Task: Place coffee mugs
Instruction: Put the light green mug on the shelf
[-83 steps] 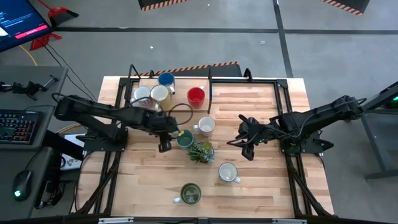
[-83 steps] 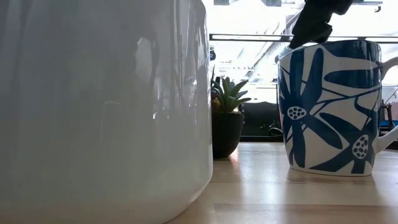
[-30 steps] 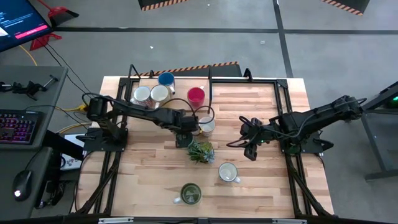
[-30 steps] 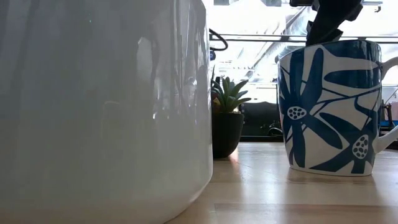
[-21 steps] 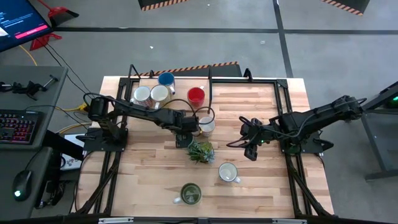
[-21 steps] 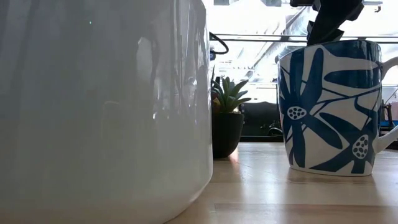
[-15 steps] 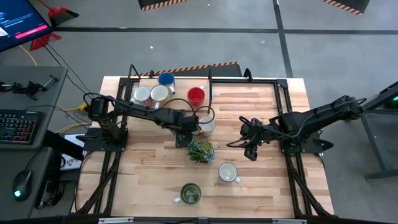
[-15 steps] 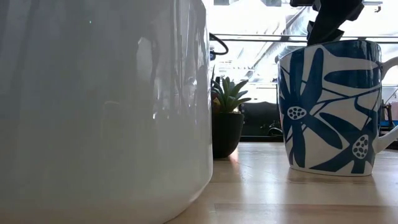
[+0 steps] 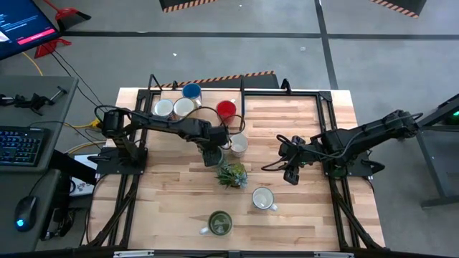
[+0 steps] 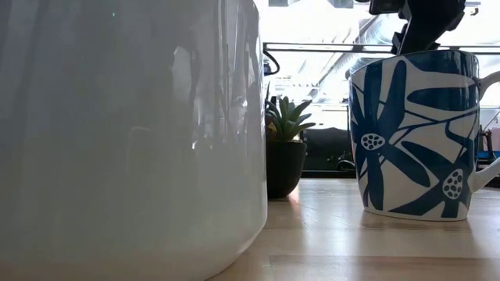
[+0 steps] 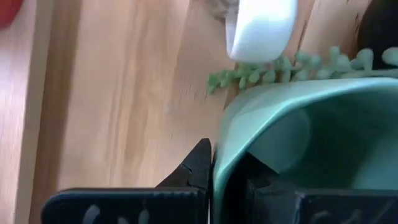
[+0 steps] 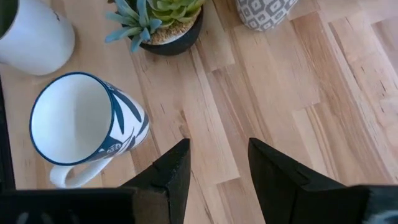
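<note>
Mugs (image 9: pixel 263 199): eight seen from above, one red, one blue, one teal, one olive, four pale
Plants (image 9: pixel 232 174): one
Arms (image 9: pixel 358 140): two

Your table (image 9: pixel 301 215) is pale butcher-block wood, planks jointed, grain visible, satin finish with soft glare in the low view. The teal mug (image 11: pixel 298 143) looks like glazed ceramic, smooth, semi-gloss inside. The big white mug (image 10: pixel 125 133) is high-gloss glaze, mirroring the room. The blue-leaf mug (image 12: pixel 87 127) is glossy white ceramic with printed pattern. The patterned grey-white mug (image 12: pixel 264 11) looks smooth too. The plant pot (image 10: pixel 285 168) is dark and matt; its plant (image 12: pixel 155 15) looks plasticky. Your right gripper (image 12: pixel 214 168) fingers are matt black plastic. The frame rails (image 9: pixel 244 93) are black metal.
</note>
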Controlling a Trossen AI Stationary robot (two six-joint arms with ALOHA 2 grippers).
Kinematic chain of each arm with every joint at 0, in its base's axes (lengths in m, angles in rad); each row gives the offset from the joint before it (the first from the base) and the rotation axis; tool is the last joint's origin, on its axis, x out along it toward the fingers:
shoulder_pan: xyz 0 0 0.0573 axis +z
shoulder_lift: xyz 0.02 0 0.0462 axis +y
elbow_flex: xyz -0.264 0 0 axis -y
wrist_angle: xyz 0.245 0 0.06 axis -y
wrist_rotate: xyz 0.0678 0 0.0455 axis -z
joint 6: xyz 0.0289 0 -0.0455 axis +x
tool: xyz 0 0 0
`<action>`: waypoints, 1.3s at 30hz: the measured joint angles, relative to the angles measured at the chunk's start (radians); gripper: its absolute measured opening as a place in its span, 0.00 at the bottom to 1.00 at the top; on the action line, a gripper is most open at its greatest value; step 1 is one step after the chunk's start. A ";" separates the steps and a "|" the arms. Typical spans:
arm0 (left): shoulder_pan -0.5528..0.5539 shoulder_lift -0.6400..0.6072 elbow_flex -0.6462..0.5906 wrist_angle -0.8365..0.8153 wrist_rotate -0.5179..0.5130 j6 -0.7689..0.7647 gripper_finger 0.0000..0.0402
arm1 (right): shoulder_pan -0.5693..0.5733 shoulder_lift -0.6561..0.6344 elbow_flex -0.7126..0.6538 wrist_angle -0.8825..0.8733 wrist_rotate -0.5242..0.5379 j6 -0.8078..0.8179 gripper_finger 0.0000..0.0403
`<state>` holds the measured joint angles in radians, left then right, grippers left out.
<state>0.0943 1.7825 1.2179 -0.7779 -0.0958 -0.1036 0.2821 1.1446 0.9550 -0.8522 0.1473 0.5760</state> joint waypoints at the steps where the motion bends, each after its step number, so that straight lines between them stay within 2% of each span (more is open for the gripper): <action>1: 0.000 0.002 0.011 -0.023 0.001 0.004 0.03 | 0.000 0.000 0.000 0.001 0.002 -0.004 0.34; 9: -0.008 -0.017 0.127 -0.173 -0.010 0.064 0.03 | -0.001 0.000 0.000 0.002 0.034 -0.031 0.34; 20: -0.013 -0.146 0.135 -0.309 -0.018 0.083 0.03 | 0.000 0.000 0.000 0.022 0.034 -0.026 0.34; 26: -0.022 -0.250 0.136 -0.344 -0.022 0.151 0.03 | 0.000 0.000 0.000 0.120 0.034 0.010 0.34; 32: -0.032 -0.366 0.137 -0.397 -0.069 0.240 0.03 | 0.000 0.000 0.000 0.232 0.054 0.056 0.34; 39: 0.030 -0.428 0.137 -0.456 -0.125 0.274 0.02 | 0.000 0.000 0.000 0.317 0.109 0.107 0.34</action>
<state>0.1246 1.3543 1.3544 -1.2338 -0.2207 0.1709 0.2816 1.1450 0.9550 -0.5356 0.2565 0.6832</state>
